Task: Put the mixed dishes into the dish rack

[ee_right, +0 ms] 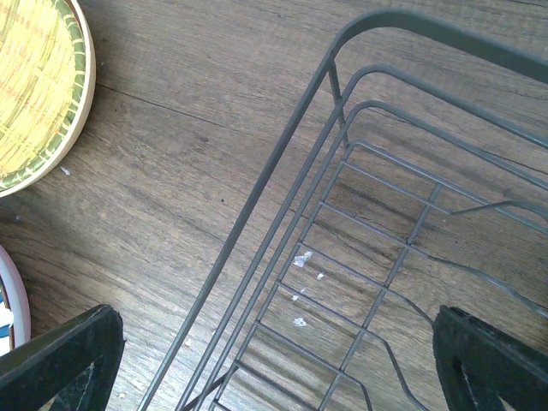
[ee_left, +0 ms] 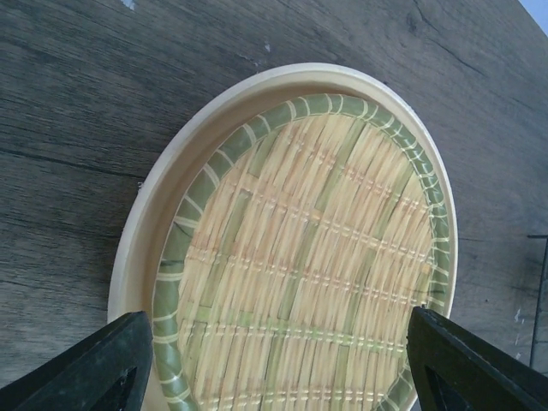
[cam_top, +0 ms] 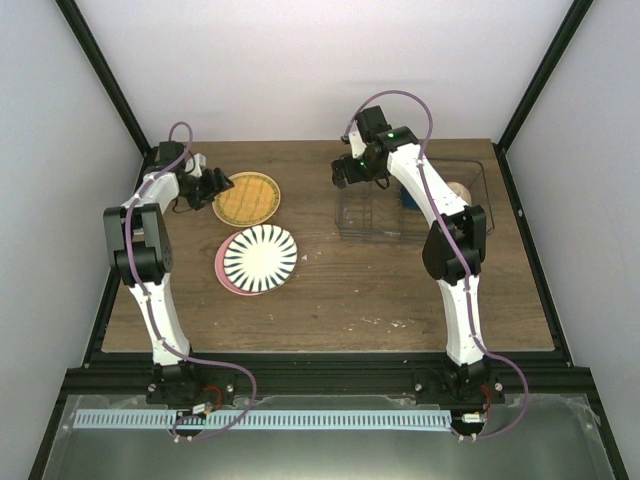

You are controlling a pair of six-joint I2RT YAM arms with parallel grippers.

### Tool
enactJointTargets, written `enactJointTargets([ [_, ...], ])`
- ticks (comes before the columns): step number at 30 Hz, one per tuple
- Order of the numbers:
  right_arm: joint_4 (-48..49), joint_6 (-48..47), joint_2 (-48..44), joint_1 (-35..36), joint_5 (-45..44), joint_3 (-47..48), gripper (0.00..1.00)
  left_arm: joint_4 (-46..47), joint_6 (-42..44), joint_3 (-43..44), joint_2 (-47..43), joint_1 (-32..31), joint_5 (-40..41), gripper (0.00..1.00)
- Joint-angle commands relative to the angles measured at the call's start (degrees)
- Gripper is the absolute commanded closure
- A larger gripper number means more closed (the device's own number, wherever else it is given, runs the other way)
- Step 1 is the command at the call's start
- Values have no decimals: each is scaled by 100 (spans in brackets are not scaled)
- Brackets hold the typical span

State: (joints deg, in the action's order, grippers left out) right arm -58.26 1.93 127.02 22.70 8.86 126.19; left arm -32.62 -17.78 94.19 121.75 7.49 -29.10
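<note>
Yellow-orange plate [cam_top: 246, 197]: flat on the surface [cam_top: 330, 290], far left; woven pattern, green band, cream rim.
Striped plate [cam_top: 260, 258]: just nearer than it, lying on the pink plate [cam_top: 221, 268], whose edge shows at the left.
Dish rack [cam_top: 372, 216]: right half of the surface, well apart from the plates.
Dark blue mug [cam_top: 408, 197], cream bowl [cam_top: 461, 189]: inside the rack, partly hidden by the right arm.
Left pincer [ee_left: 278, 364]: jaws wide, nothing held, over the yellow-orange plate's rim.
Right pincer [ee_right: 278, 360]: jaws wide, empty, above the rack's left end.

I see woven plate [cam_top: 246, 197] left of dish rack [cam_top: 365, 222]. Striped plate [cam_top: 260, 258] on 2nd plate [cam_top: 220, 268], front-left of rack.
</note>
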Motion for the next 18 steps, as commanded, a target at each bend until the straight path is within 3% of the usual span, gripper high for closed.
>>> enactJointTargets([
  [1, -54, -82, 77, 42, -65, 134, 0, -115, 115, 171, 122, -14, 68, 18],
  [18, -28, -124, -18, 46, -255, -31, 0, -781, 450, 845, 520, -288, 698, 18],
])
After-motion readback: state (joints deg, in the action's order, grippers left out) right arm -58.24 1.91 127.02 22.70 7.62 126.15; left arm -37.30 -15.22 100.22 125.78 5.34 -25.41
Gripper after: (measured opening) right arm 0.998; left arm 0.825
